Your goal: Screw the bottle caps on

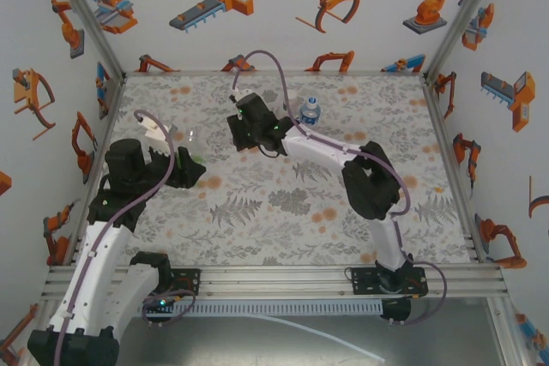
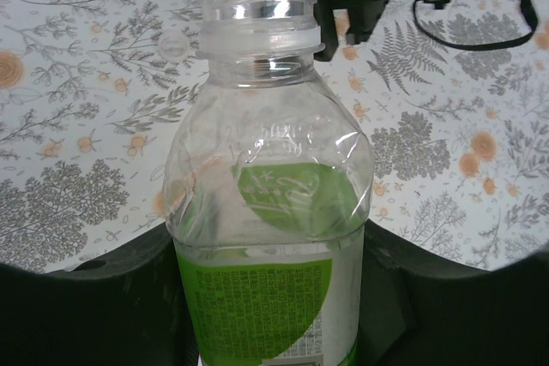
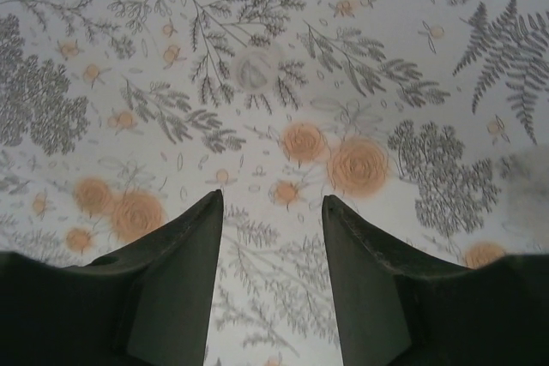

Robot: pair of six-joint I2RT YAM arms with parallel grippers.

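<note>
My left gripper (image 2: pixel 270 280) is shut on the green-labelled bottle (image 2: pixel 266 212), with dark fingers on both sides of its label. The bottle's threaded neck (image 2: pixel 257 2) is bare and points away from the camera. From above, this bottle (image 1: pixel 190 147) is held at the left of the table in my left gripper (image 1: pixel 184 169). A pale circle is printed on the cloth beyond the bottle. My right gripper (image 3: pixel 270 205) hovers open over the cloth with nothing between its fingers. Only the printed cloth lies ahead of it. The blue-labelled bottle (image 1: pixel 310 111) stands upright at the back.
A pale, longish cable lies on the floor below the front rail. The right gripper (image 1: pixel 244 123) hangs over the back middle of the patterned table (image 1: pixel 283 203). Aluminium frame posts and printed walls close in the table on three sides.
</note>
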